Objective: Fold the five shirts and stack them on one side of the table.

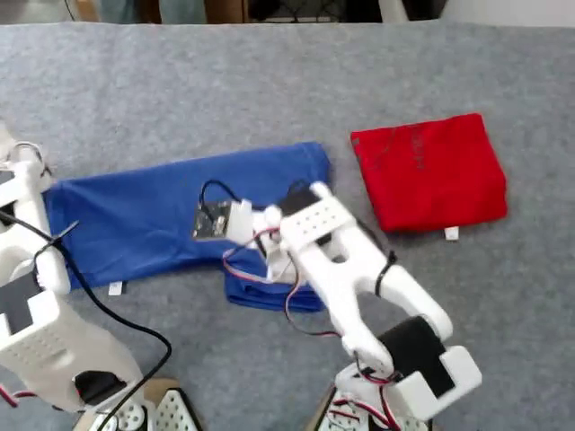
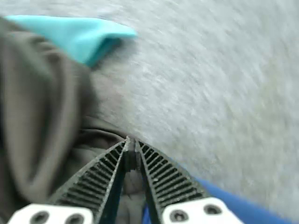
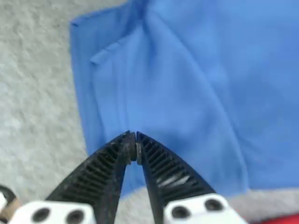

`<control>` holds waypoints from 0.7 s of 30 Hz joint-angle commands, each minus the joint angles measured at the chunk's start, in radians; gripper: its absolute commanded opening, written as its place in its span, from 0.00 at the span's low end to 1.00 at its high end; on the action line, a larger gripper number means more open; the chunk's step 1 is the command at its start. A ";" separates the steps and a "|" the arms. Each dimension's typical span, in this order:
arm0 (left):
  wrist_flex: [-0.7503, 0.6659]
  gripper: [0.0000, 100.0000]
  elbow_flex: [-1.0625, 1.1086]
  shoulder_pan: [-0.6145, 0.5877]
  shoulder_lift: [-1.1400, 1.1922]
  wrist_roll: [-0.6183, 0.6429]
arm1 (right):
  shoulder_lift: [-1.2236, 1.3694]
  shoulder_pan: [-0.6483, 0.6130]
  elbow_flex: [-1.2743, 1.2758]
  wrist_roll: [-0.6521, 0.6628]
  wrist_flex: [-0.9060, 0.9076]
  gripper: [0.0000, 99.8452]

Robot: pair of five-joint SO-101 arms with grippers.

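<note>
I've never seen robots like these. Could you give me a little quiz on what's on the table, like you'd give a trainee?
1. True or false: the red shirt lies folded on the table, apart from the blue shirt.
2. Which shirt lies under the right gripper? A. the red one. B. the blue one. C. a yellow one.
3. On the left gripper, are the jaws open or shut?

Key: 1. True. 2. B. 3. Shut, with the tips meeting.
</note>
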 commanded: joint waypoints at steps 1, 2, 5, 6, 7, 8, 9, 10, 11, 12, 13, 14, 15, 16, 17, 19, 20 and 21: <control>-0.046 0.03 -0.007 -0.039 -0.040 0.089 | -0.028 -0.058 0.039 -0.029 -0.037 0.02; -0.052 0.03 -0.008 -0.041 -0.032 0.089 | -0.024 -0.064 0.048 -0.029 -0.037 0.02; -0.054 0.03 -0.008 -0.038 -0.021 0.087 | -0.028 -0.084 0.065 -0.029 -0.037 0.02; -0.054 0.03 -0.008 -0.036 -0.021 0.087 | -0.028 -0.087 0.070 -0.029 -0.038 0.02; -0.054 0.03 -0.008 -0.036 -0.021 0.087 | -0.025 -0.091 0.074 -0.029 -0.043 0.03; -0.054 0.03 -0.008 -0.036 -0.021 0.087 | -0.022 -0.092 0.076 -0.028 -0.044 0.05; -0.054 0.03 -0.008 -0.038 -0.021 0.087 | -0.021 -0.092 0.079 -0.028 -0.046 0.07; -0.054 0.03 -0.008 -0.039 -0.021 0.087 | -0.022 -0.092 0.087 -0.028 -0.058 0.08; -0.054 0.03 -0.008 -0.039 -0.021 0.087 | -0.022 -0.092 0.093 -0.028 -0.071 0.09; -0.054 0.03 -0.008 -0.039 -0.021 0.087 | -0.021 -0.092 0.099 -0.028 -0.084 0.09; -0.054 0.03 -0.008 -0.039 -0.021 0.087 | -0.021 -0.092 0.111 -0.028 -0.103 0.09; -0.054 0.03 -0.008 -0.039 -0.021 0.087 | -0.021 -0.094 0.122 -0.028 -0.120 0.09; -0.054 0.03 -0.008 -0.039 -0.021 0.087 | -0.021 -0.094 0.131 -0.028 -0.135 0.09; -0.054 0.03 -0.008 -0.039 -0.020 0.086 | -0.021 -0.094 0.140 -0.028 -0.150 0.09; -0.054 0.03 -0.008 -0.039 -0.020 0.086 | -0.021 -0.094 0.150 -0.028 -0.164 0.09; -0.054 0.03 -0.008 -0.039 -0.020 0.086 | -0.021 -0.092 0.165 -0.029 -0.186 0.09; -0.054 0.03 -0.008 -0.039 -0.020 0.086 | -0.021 -0.091 0.171 -0.029 -0.196 0.09; -0.054 0.03 -0.008 -0.039 -0.020 0.086 | -0.021 -0.089 0.177 -0.029 -0.203 0.09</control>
